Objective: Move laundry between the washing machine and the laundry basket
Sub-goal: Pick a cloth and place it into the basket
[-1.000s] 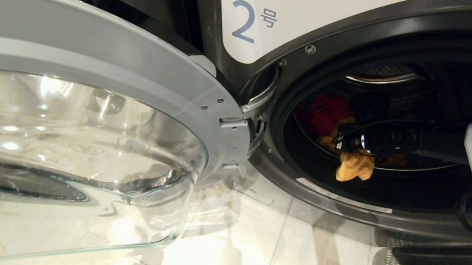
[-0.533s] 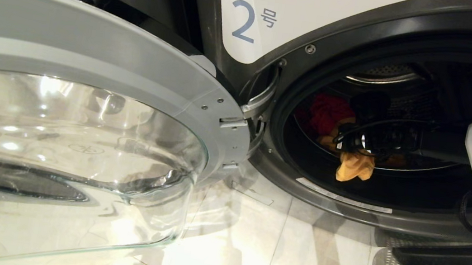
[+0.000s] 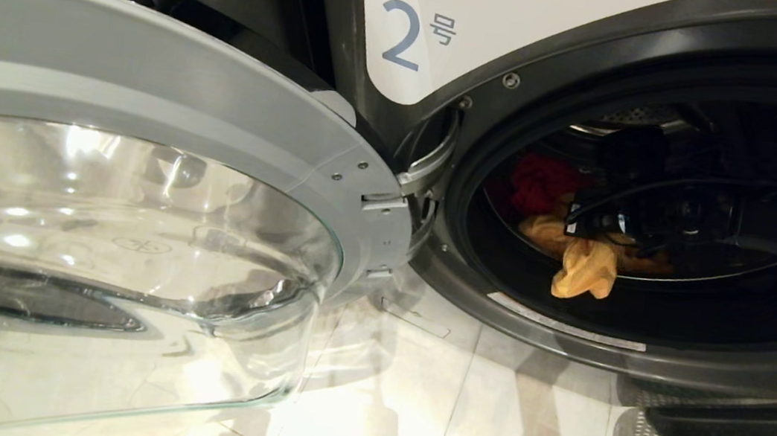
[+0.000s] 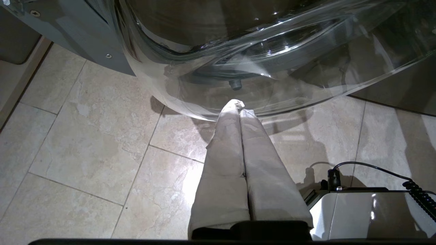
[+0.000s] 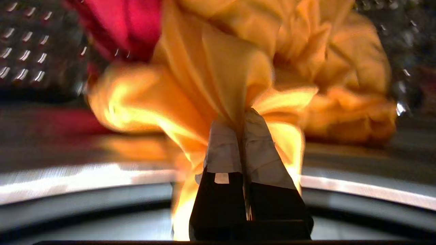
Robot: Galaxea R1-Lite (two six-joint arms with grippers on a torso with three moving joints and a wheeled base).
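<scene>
While the big dark grey washing machine point(image 3: 603, 66) stood open, the right gripper point(image 5: 242, 117) pinched the soft yellow-orange cloth point(image 5: 211, 68) inside. The left gripper point(image 4: 239, 103) hung closed and empty above the floor.

Black right pincer point(image 5: 242, 117) with pale cloth-wrapped fingers point(image 5: 223, 146), black cable.
</scene>
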